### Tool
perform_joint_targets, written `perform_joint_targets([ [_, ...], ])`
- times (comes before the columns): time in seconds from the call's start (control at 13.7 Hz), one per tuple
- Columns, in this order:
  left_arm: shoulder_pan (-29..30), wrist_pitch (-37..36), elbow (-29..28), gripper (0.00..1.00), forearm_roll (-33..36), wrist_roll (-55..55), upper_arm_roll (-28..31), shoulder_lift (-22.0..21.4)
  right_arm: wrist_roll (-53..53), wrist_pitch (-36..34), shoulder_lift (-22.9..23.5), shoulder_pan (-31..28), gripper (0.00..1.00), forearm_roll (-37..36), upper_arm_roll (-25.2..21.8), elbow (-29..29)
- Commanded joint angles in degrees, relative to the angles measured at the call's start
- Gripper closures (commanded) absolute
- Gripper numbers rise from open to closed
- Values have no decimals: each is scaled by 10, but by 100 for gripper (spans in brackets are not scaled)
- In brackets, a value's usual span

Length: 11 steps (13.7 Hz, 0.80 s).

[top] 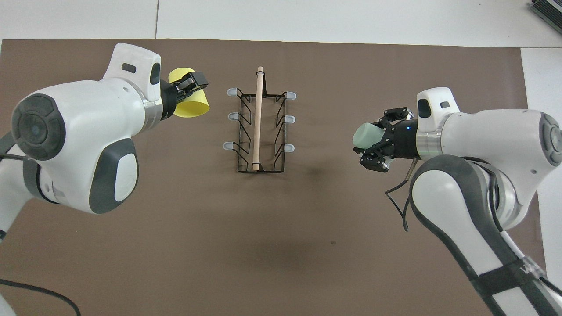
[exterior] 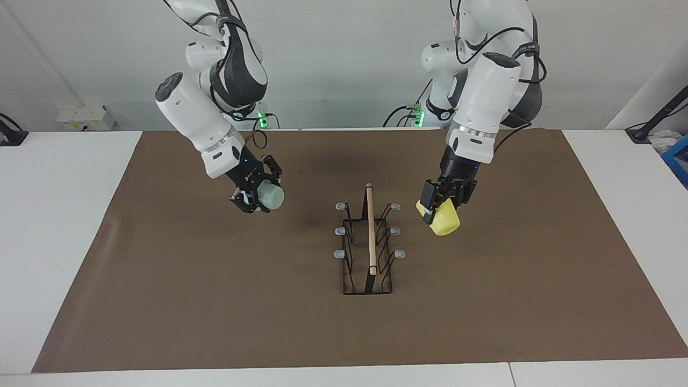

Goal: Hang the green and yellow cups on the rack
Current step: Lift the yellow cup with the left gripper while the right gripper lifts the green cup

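The black wire rack (exterior: 368, 269) with its wooden rod handle stands at the middle of the brown mat; it also shows in the overhead view (top: 260, 163). All of its grey-tipped pegs (exterior: 399, 253) are bare. My left gripper (exterior: 439, 207) is shut on the yellow cup (exterior: 446, 222) and holds it tilted in the air just beside the rack, on the left arm's side (top: 192, 107). My right gripper (exterior: 251, 198) is shut on the pale green cup (exterior: 270, 198), held on its side in the air over the mat, a way from the rack on the right arm's side (top: 366, 135).
The brown mat (exterior: 215, 301) covers most of the white table. A small white box (exterior: 86, 115) sits at the table's edge by the right arm's end. A blue object (exterior: 678, 156) lies at the left arm's end.
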Motion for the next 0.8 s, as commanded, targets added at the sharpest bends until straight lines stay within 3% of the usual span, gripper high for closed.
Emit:
perform_joint_targets([
  [0.0, 4, 59, -16, 100, 2, 60, -6, 7, -62, 49, -15, 9, 70, 90, 3, -15],
  [0.22, 6, 128, -27, 100, -1, 62, -12, 28, -149, 59, -19, 14, 70, 198, 3, -18],
  [0.44, 19, 119, -13, 100, -6, 70, -17, 45, -260, 123, -33, 49, 70, 403, 3, -43],
  [0.58, 22, 52, 39, 100, -43, 85, -17, 59, -313, 181, -34, 84, 70, 494, 3, -46],
  [0.73, 34, -65, 106, 100, -140, 168, -13, 65, -354, 265, -35, 146, 70, 606, 4, -51],
])
